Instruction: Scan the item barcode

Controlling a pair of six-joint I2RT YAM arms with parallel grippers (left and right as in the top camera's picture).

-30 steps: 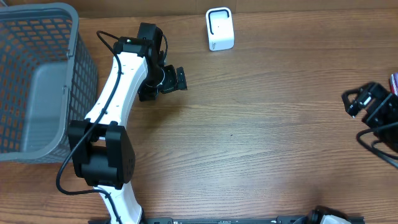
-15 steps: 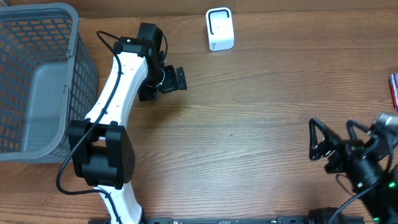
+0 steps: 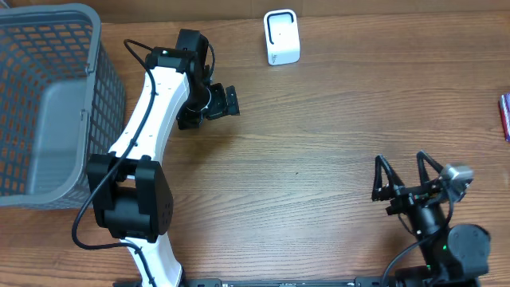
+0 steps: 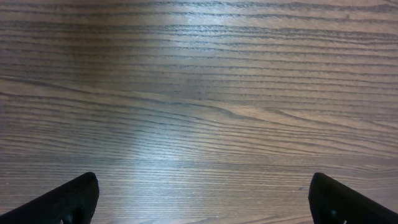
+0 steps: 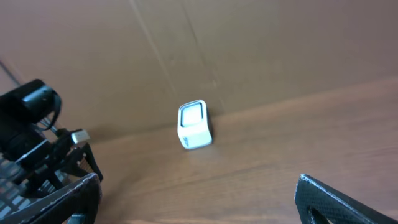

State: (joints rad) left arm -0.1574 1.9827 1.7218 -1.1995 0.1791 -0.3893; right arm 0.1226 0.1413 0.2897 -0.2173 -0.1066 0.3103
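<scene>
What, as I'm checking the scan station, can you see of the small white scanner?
The scanner is a small white box with rounded corners, plastic by its look, with a dark-outlined pale window on its face. It stands upright on the wooden table near the far edge, alone; nothing else touches it.

Light is soft and even overhead, a pale sheen streaks the table point(image 4: 143, 149) in the left wrist view, and the scanner point(image 5: 194, 126) looks slightly blurred.
</scene>
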